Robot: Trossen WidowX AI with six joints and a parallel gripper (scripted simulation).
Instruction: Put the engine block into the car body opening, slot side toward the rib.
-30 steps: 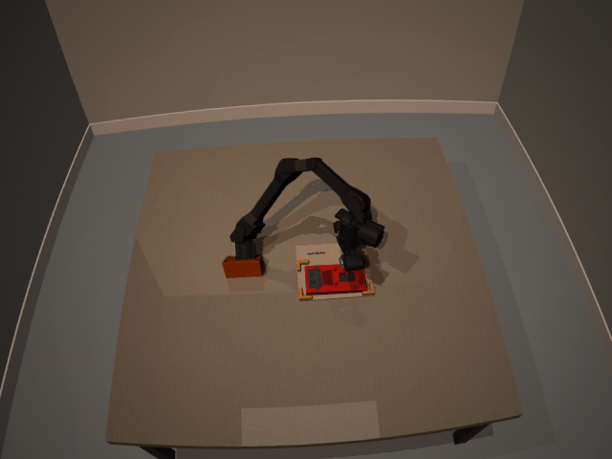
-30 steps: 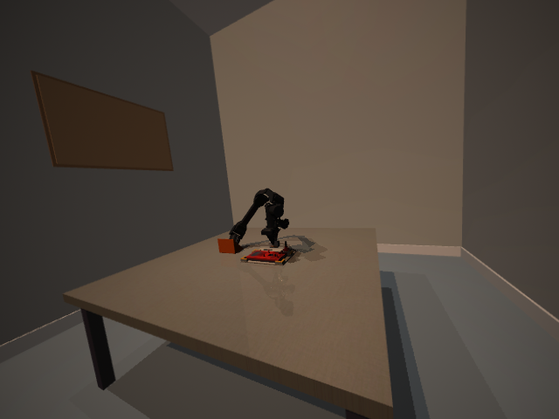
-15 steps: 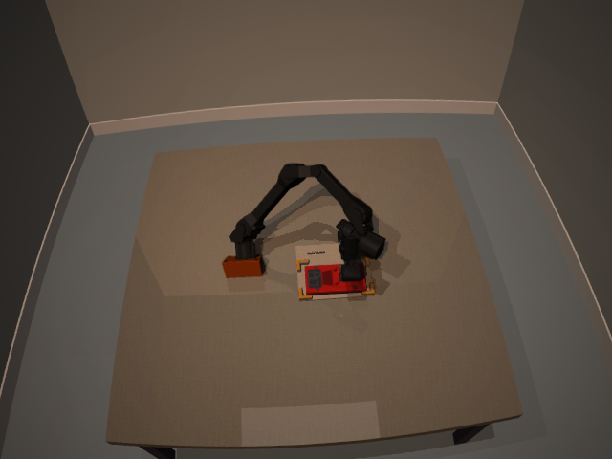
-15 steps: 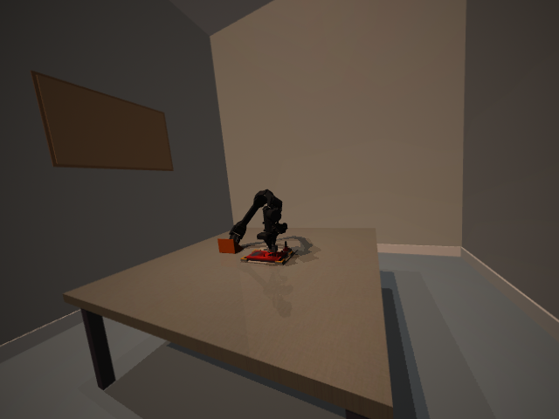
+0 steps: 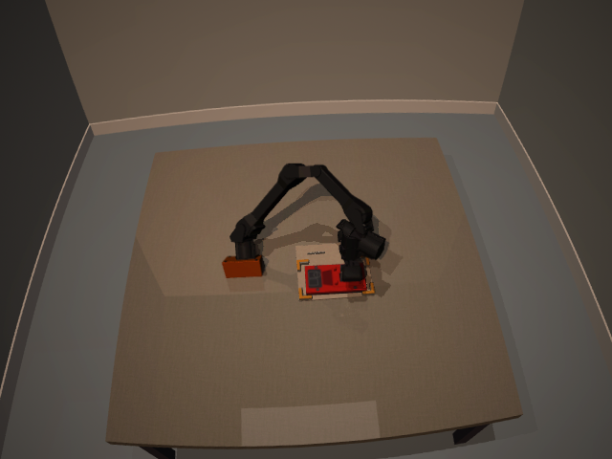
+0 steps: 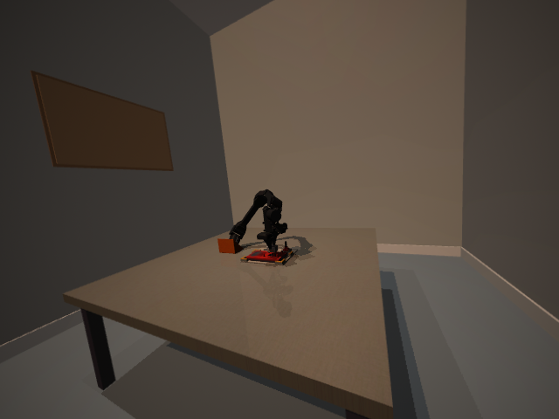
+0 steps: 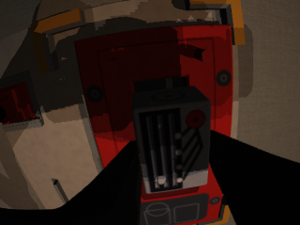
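My gripper (image 5: 352, 277) (image 6: 272, 250) (image 7: 172, 142) points down over the red car body (image 5: 340, 288) (image 6: 259, 257) (image 7: 222, 110). Its fingers are shut on the engine block, a grey block (image 7: 199, 175) with dark slots and a red round mark on the face toward the wrist camera. The block is over the opening (image 7: 160, 85) in the car body. A dark strip of the opening shows past the block's far edge; the block hides the rest. How far its lower end is inside cannot be told. The rib and the block's underside are hidden.
Orange corner brackets (image 5: 304, 296) (image 7: 61, 21) stand around the car body on a pale board (image 5: 302, 253) (image 7: 52, 145). A small red square holder (image 7: 21, 100) is beside the car body at the wrist view's left. The arm's orange base (image 5: 242, 268) (image 6: 226, 245) stands farther left.
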